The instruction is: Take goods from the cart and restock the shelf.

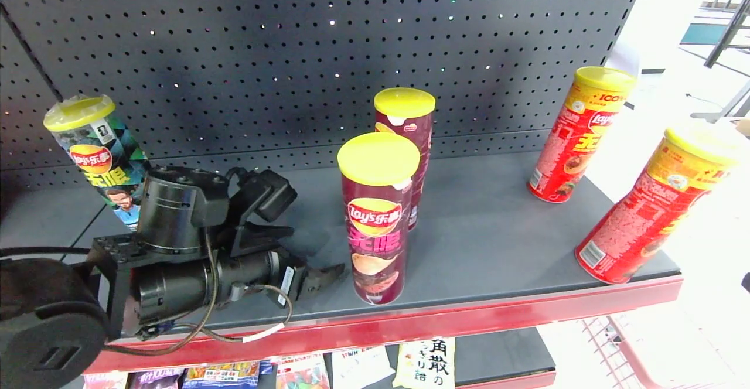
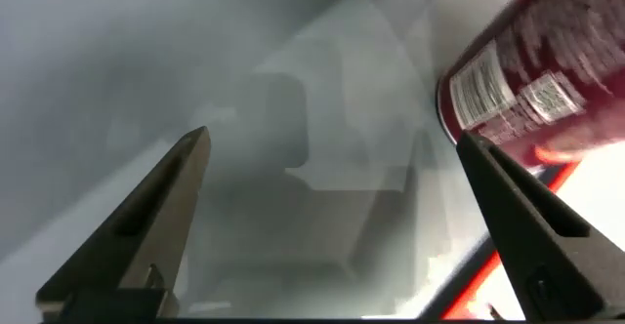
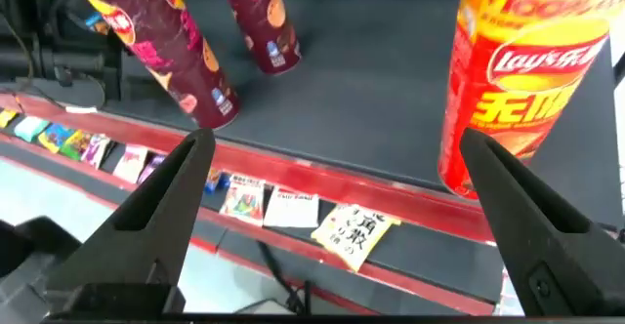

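Fingers point(image 2: 166, 207) of left gripper point(image 2: 332, 137) spread and empty, maroon can point(image 1: 377, 219) just beside one tip: probably best drawn straight back off shelf point(image 1: 498, 231) without brushing it.

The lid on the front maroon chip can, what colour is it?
The plastic lid is yellow; head view shows it best.

Three views on the shelf point(image 1: 480, 231): one high, two at the wrists.
The head camera looked forward and down on the shelf from its front, taking in its whole width. The left wrist camera sat low and close over the shelf board, facing past the left tool point(image 2: 332, 137) toward the foot of the front maroon can point(image 2: 547, 70). The right wrist camera stood farther out, facing the shelf's red front edge past the right tool point(image 3: 337, 134). All three views shared that can.
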Available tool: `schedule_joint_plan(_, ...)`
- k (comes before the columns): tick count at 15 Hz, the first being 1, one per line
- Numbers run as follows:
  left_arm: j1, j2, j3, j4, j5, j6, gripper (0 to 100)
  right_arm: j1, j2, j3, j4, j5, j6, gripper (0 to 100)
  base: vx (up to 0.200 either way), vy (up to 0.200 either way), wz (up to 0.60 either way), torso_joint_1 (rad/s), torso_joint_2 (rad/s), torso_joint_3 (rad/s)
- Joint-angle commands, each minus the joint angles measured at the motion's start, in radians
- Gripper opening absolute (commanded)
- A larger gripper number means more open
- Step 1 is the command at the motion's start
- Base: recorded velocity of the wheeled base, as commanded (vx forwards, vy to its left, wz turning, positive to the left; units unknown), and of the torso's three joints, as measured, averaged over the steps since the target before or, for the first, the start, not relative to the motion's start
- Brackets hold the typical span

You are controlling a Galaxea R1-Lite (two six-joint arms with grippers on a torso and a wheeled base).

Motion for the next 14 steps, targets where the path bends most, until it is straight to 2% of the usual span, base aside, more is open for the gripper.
schedule_joint_plan(1,0.000,0.026,-0.011,-0.001,-0.001,0.002,100,-0.006,-0.007,-0.006,-0.001,0.000,0.000,100,0.000,0.000,0.00,0.000,0.00,0.000)
schedule_joint_plan(6,-0.001,0.076,-0.065,-0.001,-0.002,0.002,100,-0.006,-0.008,-0.013,0.004,-0.001,0.003,100,0.000,0.000,0.00,0.000,0.00,0.000)
schedule_joint_plan(14,-0.037,0.098,-0.069,-0.001,-0.005,0.001,100,-0.006,-0.001,-0.010,0.005,0.000,0.010,100,0.000,0.000,0.00,0.000,0.00,0.000)
